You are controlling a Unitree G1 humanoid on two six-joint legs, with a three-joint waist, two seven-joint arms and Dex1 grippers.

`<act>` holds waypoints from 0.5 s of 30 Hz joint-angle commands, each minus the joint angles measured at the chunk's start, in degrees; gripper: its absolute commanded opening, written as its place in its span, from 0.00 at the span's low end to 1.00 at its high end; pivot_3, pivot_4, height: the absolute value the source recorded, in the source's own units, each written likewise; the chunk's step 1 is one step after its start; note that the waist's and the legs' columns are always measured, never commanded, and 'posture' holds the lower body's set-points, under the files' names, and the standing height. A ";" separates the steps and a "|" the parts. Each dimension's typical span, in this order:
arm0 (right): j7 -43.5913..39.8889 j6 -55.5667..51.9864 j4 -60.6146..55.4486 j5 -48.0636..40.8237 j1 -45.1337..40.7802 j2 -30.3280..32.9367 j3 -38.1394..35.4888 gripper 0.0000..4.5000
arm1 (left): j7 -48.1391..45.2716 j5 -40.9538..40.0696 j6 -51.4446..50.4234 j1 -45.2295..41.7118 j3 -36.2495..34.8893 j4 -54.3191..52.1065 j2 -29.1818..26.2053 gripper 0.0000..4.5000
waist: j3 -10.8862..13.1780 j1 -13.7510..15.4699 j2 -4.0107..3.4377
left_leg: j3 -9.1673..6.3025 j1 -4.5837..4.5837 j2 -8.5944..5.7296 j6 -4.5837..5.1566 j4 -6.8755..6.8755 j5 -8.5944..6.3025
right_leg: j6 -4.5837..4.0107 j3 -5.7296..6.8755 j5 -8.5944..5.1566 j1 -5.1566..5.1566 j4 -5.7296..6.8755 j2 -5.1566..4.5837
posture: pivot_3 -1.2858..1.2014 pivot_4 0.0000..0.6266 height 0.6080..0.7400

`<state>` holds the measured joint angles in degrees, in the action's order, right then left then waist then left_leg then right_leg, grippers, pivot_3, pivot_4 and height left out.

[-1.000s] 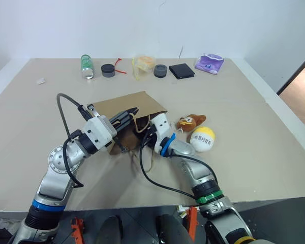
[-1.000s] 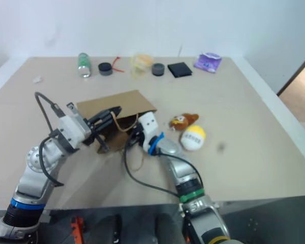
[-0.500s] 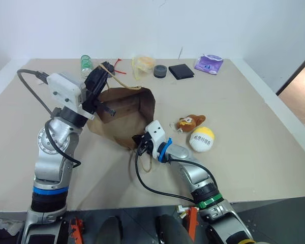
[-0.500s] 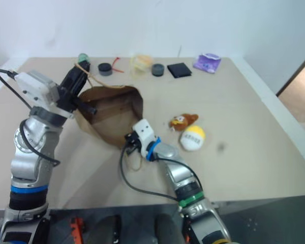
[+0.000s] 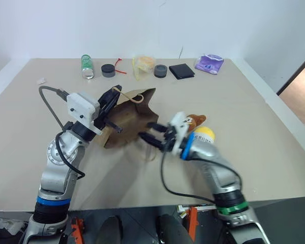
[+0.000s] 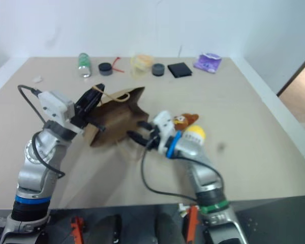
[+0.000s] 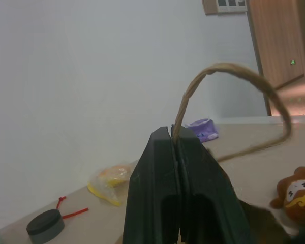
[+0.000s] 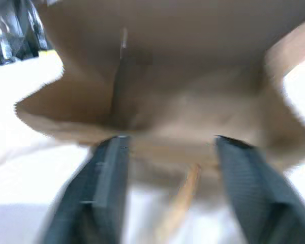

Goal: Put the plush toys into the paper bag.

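On the desk (image 5: 254,127), left of centre, the paper bag (image 5: 127,119) is raised at one side with its mouth gaping toward my right arm. My left pincer (image 5: 114,94) is clenched on the bag's upper cord handle (image 7: 229,76); the left wrist view confirms both fingers pressed together with the twisted cord pinched between them and looping out above. A second cord handle (image 5: 150,152) trails loose on the desk surface below the bag's mouth.

My right pincer (image 5: 150,135) is released, fingers spread apart, grasping nothing. It sits just in front of the bag's mouth; the right wrist view looks between the two fingers straight into the brown interior.

Both plush toys lie outside the bag, on the desk just behind my right wrist. The brown bear-like toy (image 5: 195,120) is the nearer to the bag. The white-and-yellow ball (image 5: 204,134) sits just beside it, partly hidden by my right forearm.

Along the far edge of the desk stand a green-labelled bottle (image 5: 86,66), a dark round lid (image 5: 108,70) with a red tie (image 5: 120,66) beside it, a yellowish clear plastic bag (image 5: 143,65), a second dark round lid (image 5: 160,70), a black wallet-like square (image 5: 181,70) and a purple packet (image 5: 209,63).
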<state>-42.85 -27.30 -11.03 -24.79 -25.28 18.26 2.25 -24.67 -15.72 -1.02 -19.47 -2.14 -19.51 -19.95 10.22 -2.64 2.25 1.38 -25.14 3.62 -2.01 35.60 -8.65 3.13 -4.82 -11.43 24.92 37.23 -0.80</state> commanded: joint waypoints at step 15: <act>-2.64 -15.67 7.39 1.16 4.40 27.48 -6.72 0.97 | -1.31 -2.02 0.15 -1.93 -1.96 -1.83 -0.11 0.00 | 0.01 -0.03 0.00 | 0.04 0.00 -0.04 0.01 -0.07 0.00 | -0.03 -0.10 -0.05 0.05 -0.07 0.00 | 0.52 0.24 1.00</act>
<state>-45.03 -43.71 -3.57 -24.74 -20.75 44.63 -4.68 -25.69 -16.87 -1.16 -20.10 -2.81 -19.50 -19.58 10.23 -2.68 2.25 1.42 -25.14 3.58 -2.00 35.54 -8.65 3.10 -4.92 -11.48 24.97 37.16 -0.81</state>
